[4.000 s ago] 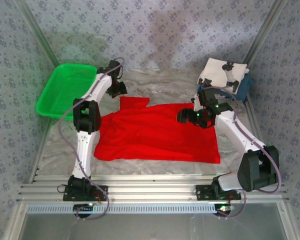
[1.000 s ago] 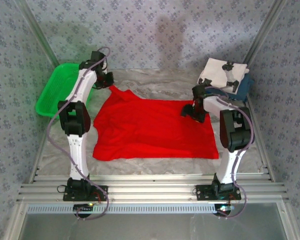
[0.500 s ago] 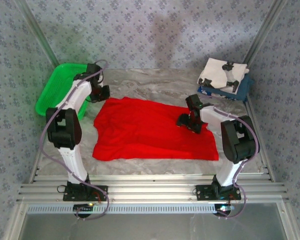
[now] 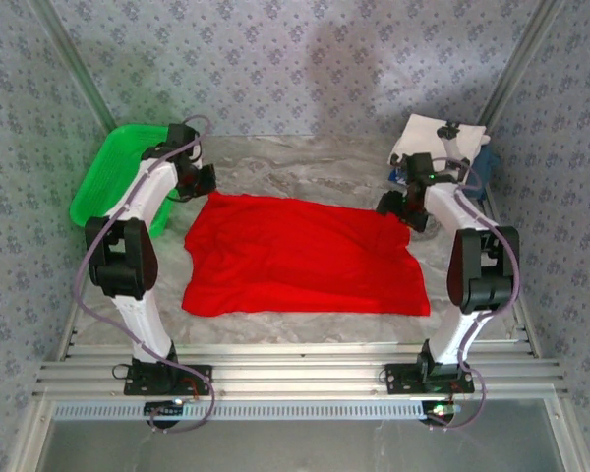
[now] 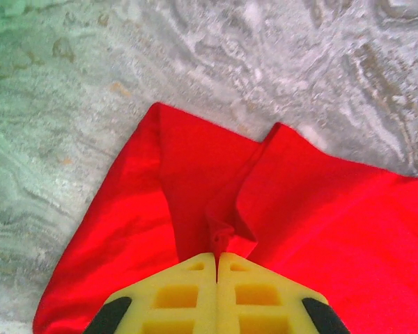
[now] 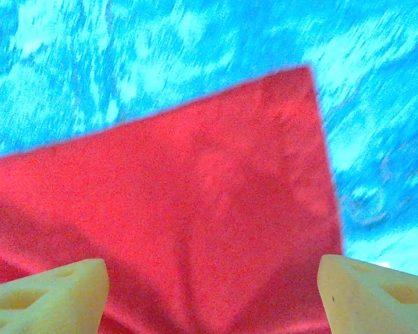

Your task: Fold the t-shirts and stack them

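We are starting at the near side, where the red t-shirt is lying spread open on the marbled surface. Its near edge is running fairly straight, and its left side is rumpling into a few soft folds.

At the shirt's far left corner the left gripper is raised above the surface. In its wrist view we are seeing the jaws clenched together on a small puckered fold of the red cloth.

At the shirt's far right corner the right gripper is hanging over the cloth, jaws released and spread wide, grasping nothing. In its wrist view that corner is lying flat between the two yellow fingers.

Farther back, beyond the shirt's far right corner, a white t-shirt with black marks is sitting folded on a navy t-shirt. Beyond the shirt's far left corner, a green mesh basket is sitting apart from the red cloth.
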`<state>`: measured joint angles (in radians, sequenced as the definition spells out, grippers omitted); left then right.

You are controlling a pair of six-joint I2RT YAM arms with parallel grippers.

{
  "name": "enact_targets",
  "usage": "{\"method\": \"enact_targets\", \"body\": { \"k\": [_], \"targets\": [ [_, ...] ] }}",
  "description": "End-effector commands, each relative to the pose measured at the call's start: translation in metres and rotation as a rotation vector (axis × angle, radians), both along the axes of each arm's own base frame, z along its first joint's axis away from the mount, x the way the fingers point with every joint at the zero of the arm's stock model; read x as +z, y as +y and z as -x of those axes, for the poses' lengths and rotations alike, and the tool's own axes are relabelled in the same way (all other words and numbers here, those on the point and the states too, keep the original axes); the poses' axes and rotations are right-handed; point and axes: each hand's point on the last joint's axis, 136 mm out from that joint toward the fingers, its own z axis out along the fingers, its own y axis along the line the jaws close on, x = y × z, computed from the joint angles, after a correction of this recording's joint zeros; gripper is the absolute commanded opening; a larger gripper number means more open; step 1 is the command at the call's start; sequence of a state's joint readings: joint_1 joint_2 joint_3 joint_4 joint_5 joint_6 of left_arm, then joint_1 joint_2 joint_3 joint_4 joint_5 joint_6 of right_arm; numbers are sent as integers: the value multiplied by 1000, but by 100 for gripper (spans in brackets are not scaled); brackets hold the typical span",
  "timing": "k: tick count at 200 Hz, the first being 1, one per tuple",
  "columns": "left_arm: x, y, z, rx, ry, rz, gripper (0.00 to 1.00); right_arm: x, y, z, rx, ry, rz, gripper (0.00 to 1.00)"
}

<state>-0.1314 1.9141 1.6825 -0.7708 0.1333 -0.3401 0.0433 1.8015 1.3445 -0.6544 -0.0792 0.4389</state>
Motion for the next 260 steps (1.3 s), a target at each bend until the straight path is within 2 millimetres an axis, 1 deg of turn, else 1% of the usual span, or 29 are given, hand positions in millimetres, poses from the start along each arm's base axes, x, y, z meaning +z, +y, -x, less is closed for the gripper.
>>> {"method": "enact_targets", "body": {
  "k": [1, 23, 52, 76, 94, 124, 139, 154, 168, 189, 230, 260],
  "targets": [
    [7, -12, -7, -41, -24, 19, 1, -24, -18, -7, 43, 70, 65, 80],
    [11, -17, -6, -50, -31, 24, 1, -40, -30, -23, 33, 81, 93, 78],
    [15, -18, -2, -55, -31, 23, 1, -54, -36, -41, 36, 83, 102, 75],
    [17, -18, 2, -57, -30, 23, 1, -59, -42, -54, 29, 63, 118, 74],
    [17, -19, 4, -62, -29, 23, 1, -63, -45, -59, 29, 64, 126, 73],
    [16, -18, 5, -63, -24, 21, 1, -64, -49, -68, 26, 64, 119, 67],
    [14, -18, 6, -61, -19, 19, 1, -64, -48, -72, 31, 65, 114, 64],
    [13, -18, 6, -58, -17, 20, 1, -68, -47, -72, 31, 82, 107, 61],
    [11, -18, 6, -56, -15, 23, 1, -71, -44, -70, 34, 98, 91, 55],
    [10, -17, 7, -55, -12, 17, 1, -73, -43, -68, 32, 108, 89, 48],
    [5, -15, 7, -45, -4, 19, 0, -69, -40, -66, 34, 100, 68, 40],
    [3, -14, 5, -40, -2, 22, 0, -63, -39, -65, 39, 85, 64, 40]
  ]
}}
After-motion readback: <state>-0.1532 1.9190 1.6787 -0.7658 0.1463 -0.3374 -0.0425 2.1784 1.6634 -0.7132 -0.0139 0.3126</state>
